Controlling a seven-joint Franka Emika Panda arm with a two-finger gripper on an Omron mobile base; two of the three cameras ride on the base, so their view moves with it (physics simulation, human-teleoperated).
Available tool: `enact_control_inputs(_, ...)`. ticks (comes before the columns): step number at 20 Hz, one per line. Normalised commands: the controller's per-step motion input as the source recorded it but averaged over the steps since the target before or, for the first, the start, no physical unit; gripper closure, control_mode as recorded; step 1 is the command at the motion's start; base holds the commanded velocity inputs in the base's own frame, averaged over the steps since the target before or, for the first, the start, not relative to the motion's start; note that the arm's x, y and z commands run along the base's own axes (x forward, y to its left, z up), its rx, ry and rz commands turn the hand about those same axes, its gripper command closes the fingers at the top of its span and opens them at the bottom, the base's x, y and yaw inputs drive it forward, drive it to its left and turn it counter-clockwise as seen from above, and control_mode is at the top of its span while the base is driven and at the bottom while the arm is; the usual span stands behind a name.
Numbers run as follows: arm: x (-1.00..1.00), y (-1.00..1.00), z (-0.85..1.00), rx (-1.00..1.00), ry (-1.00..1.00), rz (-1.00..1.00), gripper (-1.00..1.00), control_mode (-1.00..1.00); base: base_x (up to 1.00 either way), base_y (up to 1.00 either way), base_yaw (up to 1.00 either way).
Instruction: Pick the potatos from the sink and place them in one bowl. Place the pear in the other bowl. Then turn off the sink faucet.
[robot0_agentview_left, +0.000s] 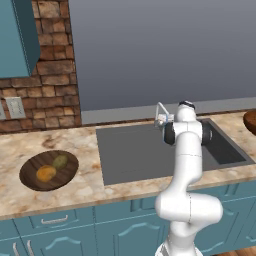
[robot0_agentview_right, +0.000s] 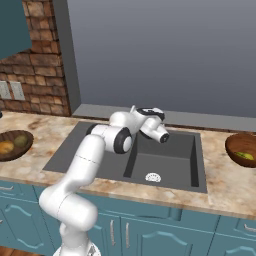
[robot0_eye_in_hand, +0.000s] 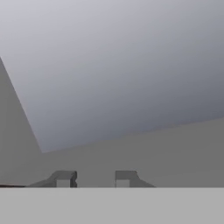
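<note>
Hand view has the gripper nearly closed on nothing (wall ahead).

A plain grey wall panel rises behind the marble counter; red brick wall with outlets, teal cabinets below.

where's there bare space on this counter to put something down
Free: the flat grey panel of the sink, and bare counter between it and the dark bowl holding both potatoes. Crowded: around the faucet, where the arm reaches.
</note>
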Motion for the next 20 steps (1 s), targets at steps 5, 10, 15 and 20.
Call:
enact_control_inputs(5, 0.0, 0.0, 0.0, 0.0, 0.0, 0.0, 1.0, -1.0, 0.0, 0.0, 0.0)
enact_control_inputs(10, -0.02, 0.0, 0.0, 0.0, 0.0, 0.01, 1.0, -1.0, 0.0, 0.0, 0.0)
enact_control_inputs(15, -0.09, 0.1, -0.05, 0.0, 0.0, 0.07, 1.0, -1.0, 0.0, 0.0, 0.0)
enact_control_inputs(20, -0.01, 0.0, -0.07, 0.0, 0.0, 0.1, 1.0, -1.0, 0.0, 0.0, 0.0)
